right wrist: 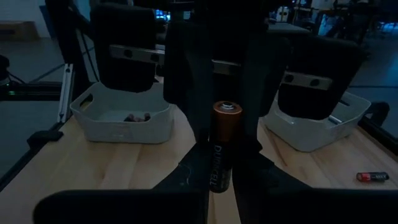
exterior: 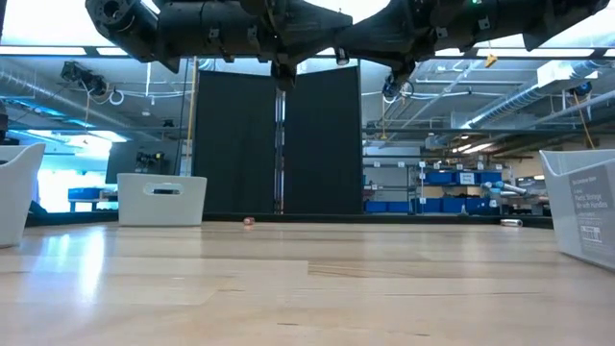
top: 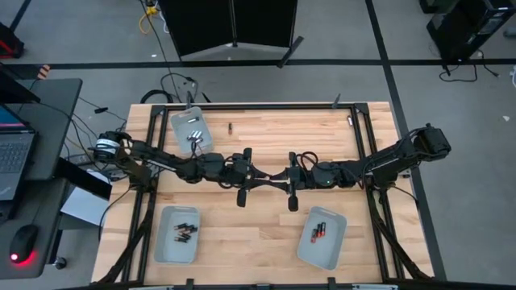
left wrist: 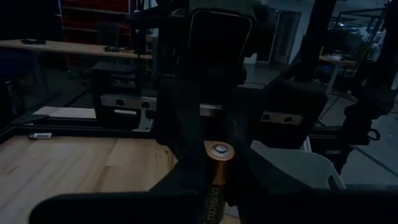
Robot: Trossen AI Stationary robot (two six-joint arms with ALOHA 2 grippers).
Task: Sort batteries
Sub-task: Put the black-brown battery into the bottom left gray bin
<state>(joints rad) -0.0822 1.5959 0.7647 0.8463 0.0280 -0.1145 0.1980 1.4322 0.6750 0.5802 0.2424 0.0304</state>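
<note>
Both grippers, left gripper (top: 242,175) and right gripper (top: 292,179), pinch one copper-topped black cylindrical battery (right wrist: 224,144) mid-air; simultaneous pulls risk dropping it.

A pale wooden counter (top: 266,129) is seen; three grey trays are set at ten (top: 192,130), seven (top: 176,234) and five o'clock (top: 322,238); two loose batteries lie near twelve and two.

batteries: one copper-topped cell (right wrist: 222,149) upright mid-air | others in trays (top: 184,234) | two loose (top: 230,127)
</note>
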